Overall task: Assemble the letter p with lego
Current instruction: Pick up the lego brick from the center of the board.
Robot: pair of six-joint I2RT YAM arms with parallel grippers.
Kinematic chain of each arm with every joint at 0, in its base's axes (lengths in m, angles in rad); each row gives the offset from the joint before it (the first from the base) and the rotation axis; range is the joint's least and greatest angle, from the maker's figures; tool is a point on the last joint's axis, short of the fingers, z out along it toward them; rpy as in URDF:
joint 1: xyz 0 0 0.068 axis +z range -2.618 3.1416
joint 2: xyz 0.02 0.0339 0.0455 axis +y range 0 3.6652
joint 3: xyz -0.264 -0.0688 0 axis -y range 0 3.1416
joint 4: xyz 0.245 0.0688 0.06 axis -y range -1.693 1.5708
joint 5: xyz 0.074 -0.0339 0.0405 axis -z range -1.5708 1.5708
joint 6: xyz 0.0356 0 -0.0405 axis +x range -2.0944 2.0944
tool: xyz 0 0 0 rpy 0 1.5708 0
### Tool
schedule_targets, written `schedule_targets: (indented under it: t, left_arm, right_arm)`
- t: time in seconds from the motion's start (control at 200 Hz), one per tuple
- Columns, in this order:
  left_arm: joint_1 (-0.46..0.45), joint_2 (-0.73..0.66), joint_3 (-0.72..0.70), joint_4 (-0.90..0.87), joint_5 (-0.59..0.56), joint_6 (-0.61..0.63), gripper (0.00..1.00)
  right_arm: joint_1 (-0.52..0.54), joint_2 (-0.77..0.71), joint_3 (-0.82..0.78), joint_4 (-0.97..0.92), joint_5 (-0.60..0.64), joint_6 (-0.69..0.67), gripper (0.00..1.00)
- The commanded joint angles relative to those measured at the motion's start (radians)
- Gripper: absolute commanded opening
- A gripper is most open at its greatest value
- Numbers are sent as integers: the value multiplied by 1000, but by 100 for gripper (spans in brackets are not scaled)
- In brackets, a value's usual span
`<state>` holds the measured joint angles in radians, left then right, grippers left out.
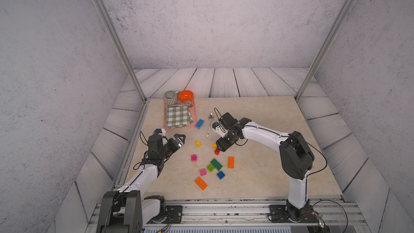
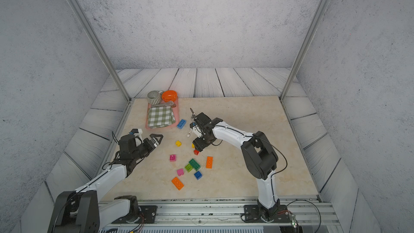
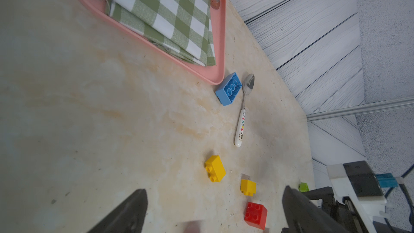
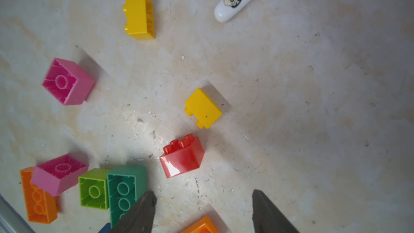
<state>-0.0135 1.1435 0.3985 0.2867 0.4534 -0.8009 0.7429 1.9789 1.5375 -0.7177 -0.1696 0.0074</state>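
Several lego bricks lie loose on the marble table in both top views: a blue oblong [image 1: 199, 123], two yellow [image 1: 197, 143] [image 1: 214, 145], a red [image 1: 216, 152], two pink [image 1: 194, 157] [image 1: 202, 172], a dark green [image 1: 216, 164] touching a lime [image 1: 210, 167], two orange [image 1: 230, 162] [image 1: 200, 183] and a blue square [image 1: 220, 175]. My right gripper [image 4: 203, 200] hovers open just over the table beside the red brick [image 4: 182, 156], nothing between its fingers. My left gripper [image 3: 214, 198] stands open and empty at the left, apart from the bricks.
A pink tray [image 1: 190, 125] at the back left holds a green checked cloth [image 1: 178, 116], a striped cup [image 1: 170, 97], an orange bowl [image 1: 185, 95] and a strainer. A metal spoon [image 1: 210, 124] lies between the blue oblong brick and my right wrist. Frame posts stand at the table's far corners.
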Motion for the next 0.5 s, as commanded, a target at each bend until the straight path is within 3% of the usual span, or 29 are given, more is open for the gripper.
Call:
schedule_targets:
  t: [0.0, 0.495]
  left_arm:
    - [-4, 0, 30, -12, 9, 19, 98]
    - [-5, 11, 34, -12, 14, 17, 98]
  right_arm:
    - [23, 46, 65, -94, 35, -45, 70]
    - [81, 184, 200, -152, 95, -65, 57]
